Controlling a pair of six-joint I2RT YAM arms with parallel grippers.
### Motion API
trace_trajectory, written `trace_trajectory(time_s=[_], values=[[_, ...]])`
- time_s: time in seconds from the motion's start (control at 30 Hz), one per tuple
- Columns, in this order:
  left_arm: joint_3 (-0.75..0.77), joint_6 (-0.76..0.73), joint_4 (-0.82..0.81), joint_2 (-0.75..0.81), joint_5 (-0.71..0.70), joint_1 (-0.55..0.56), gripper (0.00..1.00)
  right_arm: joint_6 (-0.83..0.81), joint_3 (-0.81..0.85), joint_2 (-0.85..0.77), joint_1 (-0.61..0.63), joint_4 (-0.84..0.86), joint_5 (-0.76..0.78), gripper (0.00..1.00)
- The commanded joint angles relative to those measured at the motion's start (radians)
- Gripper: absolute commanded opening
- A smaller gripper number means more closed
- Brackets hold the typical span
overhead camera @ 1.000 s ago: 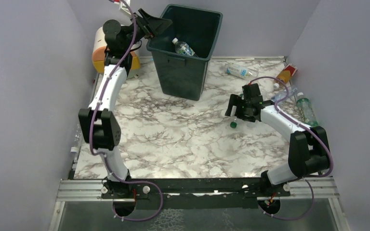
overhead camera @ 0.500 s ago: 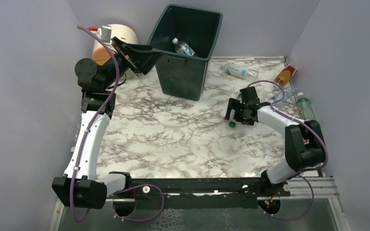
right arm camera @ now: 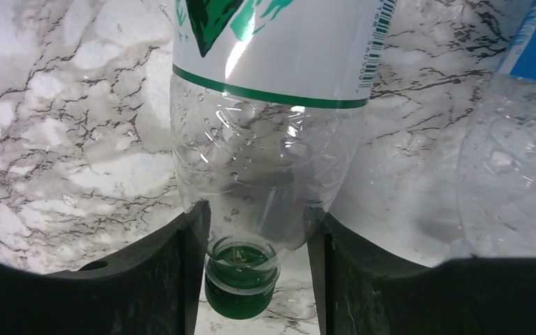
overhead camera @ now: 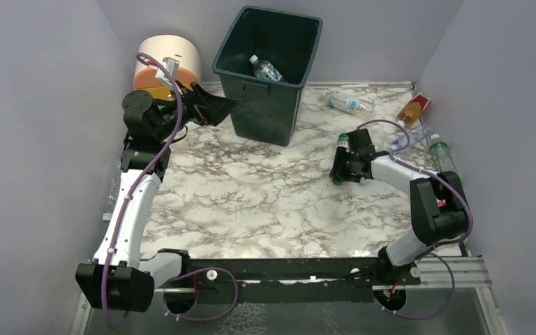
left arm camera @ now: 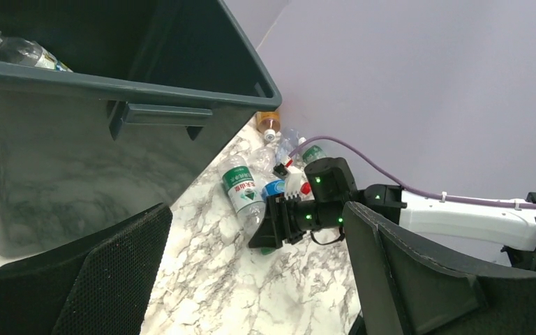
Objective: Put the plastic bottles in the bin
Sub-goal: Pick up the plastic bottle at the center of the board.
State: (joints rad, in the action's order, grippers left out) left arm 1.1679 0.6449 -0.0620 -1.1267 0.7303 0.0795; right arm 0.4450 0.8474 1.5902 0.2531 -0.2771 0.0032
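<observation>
Left pincer (overhead camera: 216, 108) is drawing back from above the tall dark green rectangular plastic bin (overhead camera: 259, 115) and is now hanging spread wide, the bin's wall just ahead of it. Right pincer (overhead camera: 340, 166) is pinching the shoulder of a green-capped clear plastic bottle (right arm camera: 265, 160), which is stretching ahead of it over the marble worktop (overhead camera: 251, 202). Another clear bottle (overhead camera: 265, 69) is lying inside the bin.

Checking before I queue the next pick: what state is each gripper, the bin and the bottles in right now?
bin: upright, open top
bottle in the bin: lying down, white cap on
left gripper: open, empty, beside the bin
green-capped bottle: lying on the table, cap on
right gripper: shut on the green-capped bottle, at its neck end
clear bottle near the back wall: lying on the table, loose
</observation>
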Motion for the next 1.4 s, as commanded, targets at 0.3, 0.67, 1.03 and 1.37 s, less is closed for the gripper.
trace_trajectory(time_s=[0.3,0.67,1.03,1.37], values=[[-0.036,-0.021,-0.014,0.018,0.001,-0.006,0.99,-0.011,-0.094,-0.126,-0.006,0.022,-0.169,0.45],[-0.085,0.028,-0.062,0.035,0.021,-0.006,0.99,-0.031,-0.149,-0.234,0.007,-0.02,-0.345,0.44],[-0.143,0.057,-0.078,0.081,0.045,-0.006,0.99,-0.013,-0.185,-0.302,0.221,-0.085,-0.385,0.45],[-0.197,0.106,-0.109,0.103,0.109,-0.007,0.99,0.0,-0.143,-0.478,0.347,-0.155,-0.365,0.47]])
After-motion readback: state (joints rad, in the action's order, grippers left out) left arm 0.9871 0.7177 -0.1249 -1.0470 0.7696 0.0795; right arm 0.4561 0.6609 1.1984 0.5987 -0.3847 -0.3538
